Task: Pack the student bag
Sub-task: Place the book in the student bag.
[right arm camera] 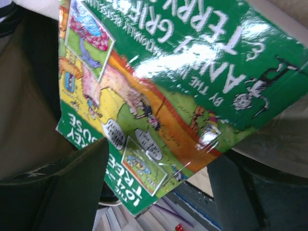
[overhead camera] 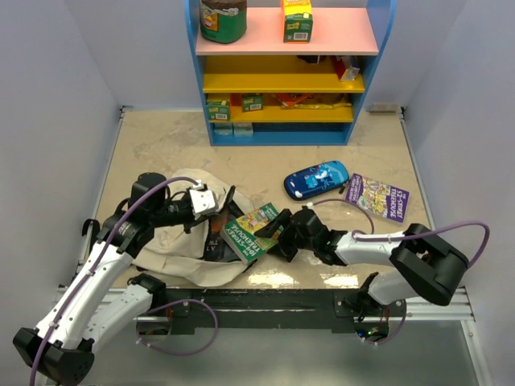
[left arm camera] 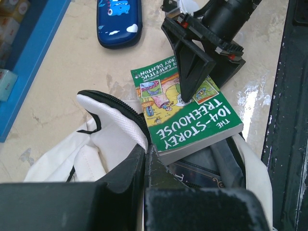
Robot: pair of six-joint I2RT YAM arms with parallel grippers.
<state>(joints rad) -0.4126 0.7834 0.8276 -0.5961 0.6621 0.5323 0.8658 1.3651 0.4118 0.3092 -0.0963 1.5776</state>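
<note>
Beige tabletop (overhead camera: 161, 145), green book (overhead camera: 251, 229) half in student bag (overhead camera: 181, 241); left end effector (left arm camera: 146, 156) clamped on rim, right end effector (overhead camera: 273, 235) spread.

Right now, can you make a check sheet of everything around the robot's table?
Surface: beige marbled tabletop.
Job's things: student bag lies open at left; green book rests partly in its mouth, over a dark book.
Clutter: blue pencil case and purple book lie right of the bag.
Grippers: left gripper shut on the bag's zipper edge; right gripper open, one fingertip on the green book.
Cables: purple cables run along both arms.
Surroundings: blue shelf unit with boxes behind.
</note>
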